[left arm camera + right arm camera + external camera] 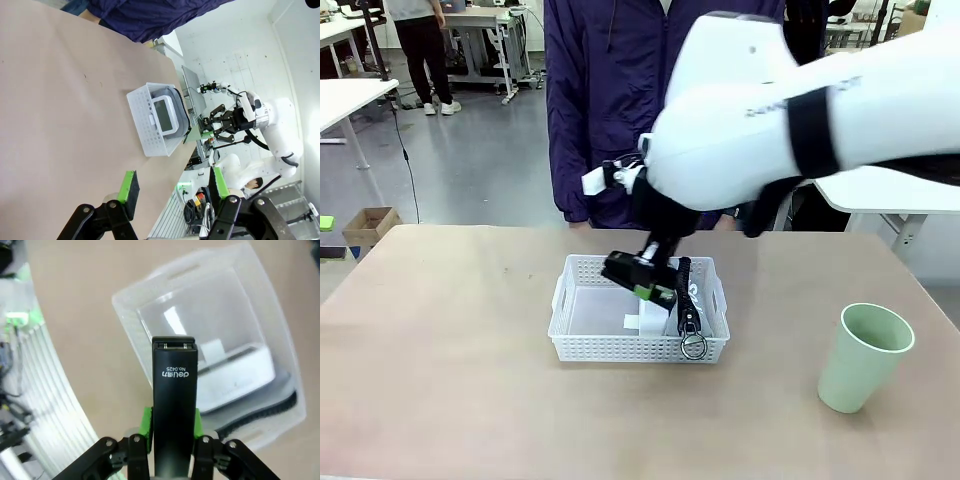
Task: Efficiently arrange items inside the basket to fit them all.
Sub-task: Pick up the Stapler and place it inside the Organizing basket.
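Holding: the right end effector [647, 278] is clamped shut on the black stapler [632, 270], with a green pad pressed against each side of its body.
Stapler position: in the air and tilted, just above the white perforated basket [560, 305], touching neither the basket nor anything in it.
Basket contents: the grey pouch [688, 295], with its black zipper and metal ring, lies along the basket's right side. The small white box [646, 322] stands on the basket floor beside the pouch, on its left. The left part of the basket floor is bare.
Cup: the pale green cup [861, 356] stands upright on the bench [450, 380], well apart from the basket, off to its right.
Other arm: the left end effector [174, 185] hovers over bare bench, jaws partly apart with nothing between them.
Person: stands at the far side in a dark purple jacket [600, 100].
Step in hand: most likely putting the stapler into the basket.
Next move: it calls for lowering the stapler into the bare left part and laying it flat beside the box before letting go. That should leave room for the cup.
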You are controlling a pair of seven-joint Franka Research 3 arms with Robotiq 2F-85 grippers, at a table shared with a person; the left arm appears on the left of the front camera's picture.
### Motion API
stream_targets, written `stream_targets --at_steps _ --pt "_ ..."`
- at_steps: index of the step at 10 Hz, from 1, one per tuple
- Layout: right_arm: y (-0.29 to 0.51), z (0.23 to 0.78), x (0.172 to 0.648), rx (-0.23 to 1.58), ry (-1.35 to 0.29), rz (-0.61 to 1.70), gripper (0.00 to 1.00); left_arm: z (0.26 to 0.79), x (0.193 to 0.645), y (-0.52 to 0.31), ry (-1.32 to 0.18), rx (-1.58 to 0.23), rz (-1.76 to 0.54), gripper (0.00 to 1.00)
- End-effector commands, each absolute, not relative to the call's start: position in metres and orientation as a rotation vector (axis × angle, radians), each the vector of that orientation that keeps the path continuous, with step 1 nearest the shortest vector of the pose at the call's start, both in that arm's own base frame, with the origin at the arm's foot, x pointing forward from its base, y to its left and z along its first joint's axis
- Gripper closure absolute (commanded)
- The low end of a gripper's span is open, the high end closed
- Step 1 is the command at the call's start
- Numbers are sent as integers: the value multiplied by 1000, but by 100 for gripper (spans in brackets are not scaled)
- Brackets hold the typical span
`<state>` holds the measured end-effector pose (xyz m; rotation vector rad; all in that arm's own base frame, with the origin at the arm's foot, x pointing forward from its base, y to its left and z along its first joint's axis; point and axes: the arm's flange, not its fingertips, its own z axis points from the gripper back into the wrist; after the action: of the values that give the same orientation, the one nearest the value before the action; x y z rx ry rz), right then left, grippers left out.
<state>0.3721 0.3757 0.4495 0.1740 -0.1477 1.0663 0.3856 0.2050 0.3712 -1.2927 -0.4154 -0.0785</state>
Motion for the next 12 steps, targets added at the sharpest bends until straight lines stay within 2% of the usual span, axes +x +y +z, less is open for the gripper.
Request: stream_targets --at_steps 1,4,5,6,7,8,9,12 --pt "415 446 390 221 -159 1043 64 372 384 203 -420 -1289 -85 26" --pt "436 416 416 290 -101 1088 64 372 384 203 -420 -1289 -85 26" --pt "436 410 425 290 -156 1072 64 372 384 203 -420 -1289 -85 26" --pt "433 408 432 315 -145 1078 64 372 384 203 -420 -1289 -85 26" --pt "430 408 434 267 -149 1088 64 372 384 203 -420 -1289 -85 26" --pt "425 416 433 299 -100 1100 64 372 384 203 -420 -1289 -85 26" --pt "434 400 434 276 -122 1060 64 372 384 203 -420 -1289 -85 26" --pt "434 400 434 276 -122 1060 64 372 384 203 -420 -1289 -85 26"
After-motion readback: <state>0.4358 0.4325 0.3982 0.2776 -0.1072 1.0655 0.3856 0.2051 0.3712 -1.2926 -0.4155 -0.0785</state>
